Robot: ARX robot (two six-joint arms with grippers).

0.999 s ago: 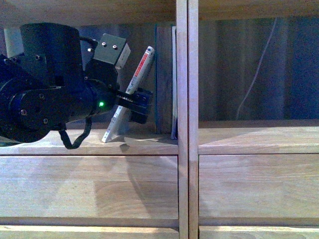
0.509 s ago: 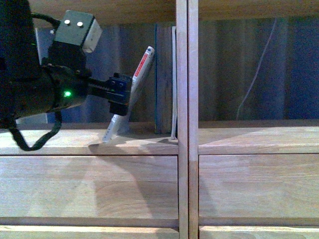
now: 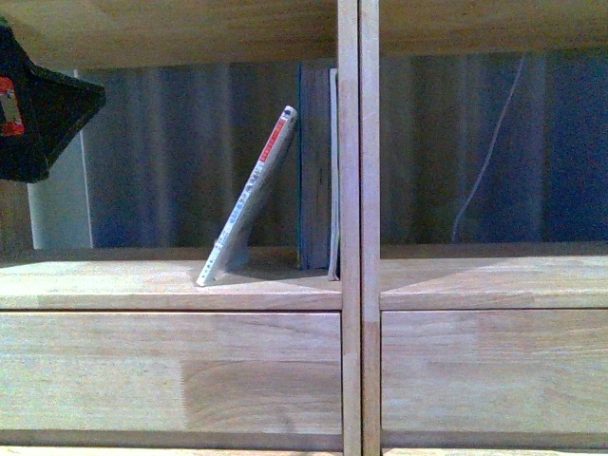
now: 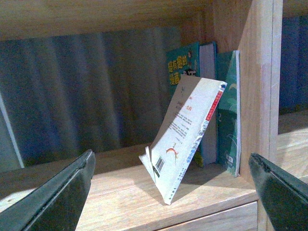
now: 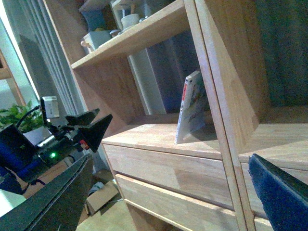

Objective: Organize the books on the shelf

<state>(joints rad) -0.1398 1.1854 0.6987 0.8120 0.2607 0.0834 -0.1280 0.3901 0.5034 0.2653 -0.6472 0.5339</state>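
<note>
The thin paperback (image 3: 249, 199) with a white spine and red band leans tilted, its top resting against the dark teal book (image 3: 313, 171). That book stands upright beside a thin pale book (image 3: 333, 171) at the shelf's central divider (image 3: 358, 228). In the left wrist view the paperback (image 4: 185, 130) stands free on the shelf board (image 4: 110, 202), with the teal books (image 4: 228, 110) behind it. My left gripper (image 4: 171, 158) is open and empty, back from the paperback. My right gripper (image 5: 171, 161) is open and empty, off to the side of the shelf. It sees the paperback (image 5: 192, 106) and my left gripper (image 5: 89, 127).
Plain wooden drawer fronts (image 3: 171, 370) lie below the shelf board. The compartment right of the divider (image 3: 475, 266) holds no books and a white cable (image 3: 494, 142) hangs behind it. A dark part of my left arm (image 3: 43, 104) shows at the far left. A cardboard box (image 5: 98, 197) lies on the floor.
My left gripper, which was at the paperback, has pulled away to the left and out of the compartment. The paperback stays leaning against the teal book.
</note>
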